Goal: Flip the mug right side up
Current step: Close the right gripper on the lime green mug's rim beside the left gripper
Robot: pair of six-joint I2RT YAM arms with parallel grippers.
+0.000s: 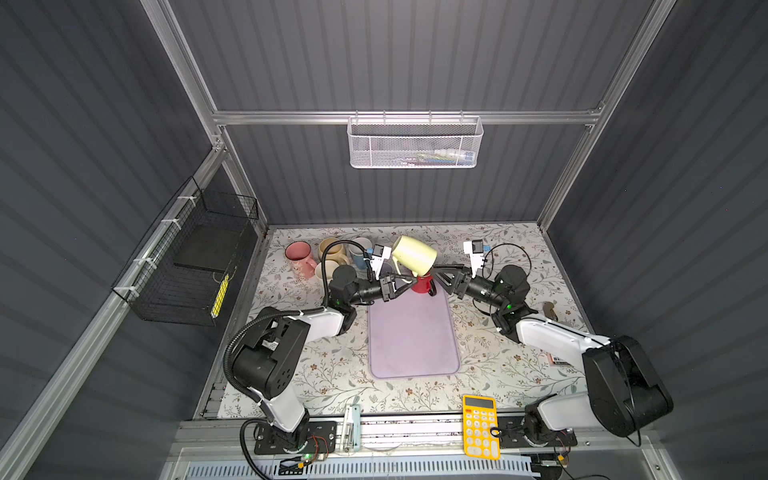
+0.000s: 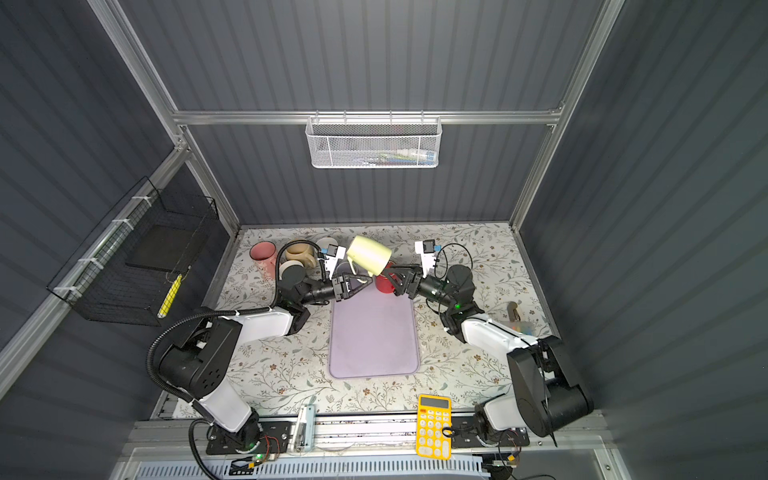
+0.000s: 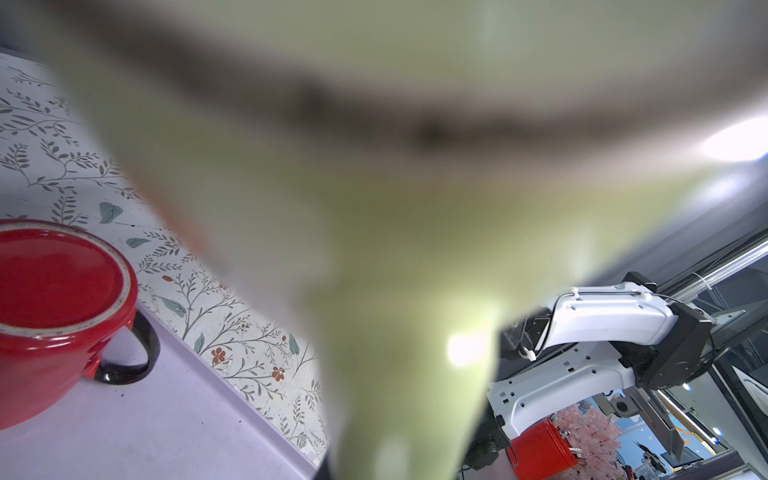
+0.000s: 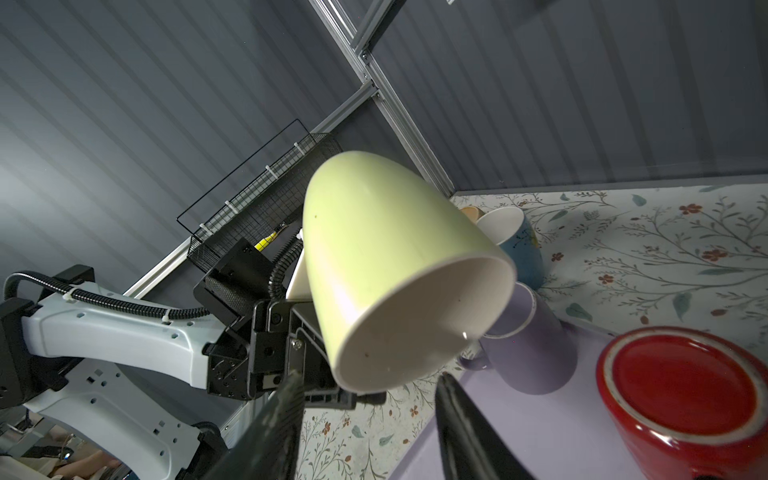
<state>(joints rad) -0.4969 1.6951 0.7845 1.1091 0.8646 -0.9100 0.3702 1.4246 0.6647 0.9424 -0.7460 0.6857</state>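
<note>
Pale yellow-green glazed ceramic mug (image 1: 415, 252): aloft over the far end of the lilac mat (image 1: 413, 336), clear of every surface, not yet upright.

Left fingers (image 1: 399, 287): clamped shut on the mug at its handle (image 1: 397, 268). Exact contact hidden behind the body in the right wrist view; left wrist view mostly filled with green blur.

Right fingers (image 4: 457, 415): spread apart, holding nothing, tips just below the white rim.

Progress (judgement):
- Lift off the counter (image 1: 332, 374): done.
- Rotation: partway. Base high and toward the left arm, mouth angled down toward the right arm.
- Remaining: further roll until mouth-up, then set-down on base.

Materials and shapes, moving outward:
- Mug: smooth glossy glaze, green outside, white inside. Tapered wall, widest at the rim, rounded toward the base, a few dark specks. Likely hard and slippery in the fingers.
- Squat red glazed mug with a black handle (image 4: 685, 395): inverted on the mat, pale unglazed ring around the base.
- Lavender mug (image 4: 536, 349): just beside the red one, standing upright, partly hidden.
- Blue mug with a white inside (image 4: 519, 245): behind that.
- Mat: matte, soft-looking, rounded corners.
- Counter: pale floral print, flat.
</note>
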